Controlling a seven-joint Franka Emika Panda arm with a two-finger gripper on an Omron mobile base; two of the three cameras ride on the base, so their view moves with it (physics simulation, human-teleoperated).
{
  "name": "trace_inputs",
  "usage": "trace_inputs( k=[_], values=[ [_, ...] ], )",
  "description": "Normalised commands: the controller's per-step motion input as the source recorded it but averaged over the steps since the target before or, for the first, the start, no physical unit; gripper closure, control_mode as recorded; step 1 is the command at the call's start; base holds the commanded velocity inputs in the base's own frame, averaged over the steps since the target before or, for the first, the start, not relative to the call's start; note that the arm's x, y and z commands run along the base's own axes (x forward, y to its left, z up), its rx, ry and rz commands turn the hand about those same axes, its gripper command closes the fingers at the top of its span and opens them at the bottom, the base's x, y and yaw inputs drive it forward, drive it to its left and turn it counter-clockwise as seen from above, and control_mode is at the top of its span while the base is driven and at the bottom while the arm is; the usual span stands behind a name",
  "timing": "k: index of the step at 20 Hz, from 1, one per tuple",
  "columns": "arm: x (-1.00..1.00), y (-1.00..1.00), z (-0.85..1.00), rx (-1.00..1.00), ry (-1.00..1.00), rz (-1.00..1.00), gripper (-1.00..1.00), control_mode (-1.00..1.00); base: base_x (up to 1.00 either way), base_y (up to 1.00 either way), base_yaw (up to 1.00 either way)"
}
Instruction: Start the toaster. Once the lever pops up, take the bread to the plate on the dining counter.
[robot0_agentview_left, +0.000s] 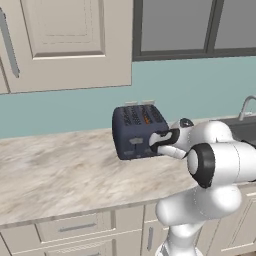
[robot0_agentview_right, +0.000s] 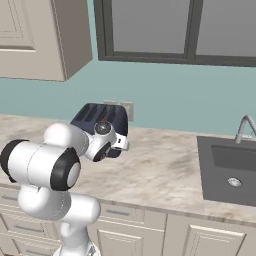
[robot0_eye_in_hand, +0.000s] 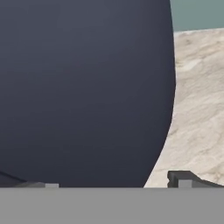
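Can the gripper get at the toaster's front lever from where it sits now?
Probably yes. The gripper is already against the toaster at its front right end, nothing between them on the worktop. The hand view shows the toaster's body close up, no lever.

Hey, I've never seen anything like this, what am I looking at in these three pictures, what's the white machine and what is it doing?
This is a computer-rendered kitchen. The white machine is a robot arm with dark joints. Two pictures come from cameras riding on its base, behind it to the left and to the right, so they show one scene from two sides. The third comes from a camera on the hand itself.

On the marble worktop stands a dark navy toaster, with something orange-brown showing in one slot. A sink sits further right. The end effector is pressed up against the toaster's front; in the hand view the toaster's dark body looms very near. It seems to hold nothing, though whether it is open or shut I cannot tell.
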Motion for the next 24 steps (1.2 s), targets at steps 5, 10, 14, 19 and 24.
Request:
trace_inputs(
  k=[5,10,14,19,24],
  values=[
    [-0.69,0.22,0.06,-0.05,-0.09,0.04,-1.0,-1.0,0.0,0.0,0.0],
    [-0.32,0.31,-0.06,-0.06,-0.01,0.05,-1.0,-1.0,0.0,0.0,0.0],
    [-0.11,0.19,0.06,0.0,0.0,0.02,-1.0,-1.0,0.0,0.0,0.0],
    [0.33,0.22,-0.11,0.0,0.0,0.03,-1.0,-1.0,0.0,0.0,0.0],
    [0.14,0.0,0.25,0.1,0.13,0.08,-1.0,-1.0,0.0,0.0,0.0]
  ],
)
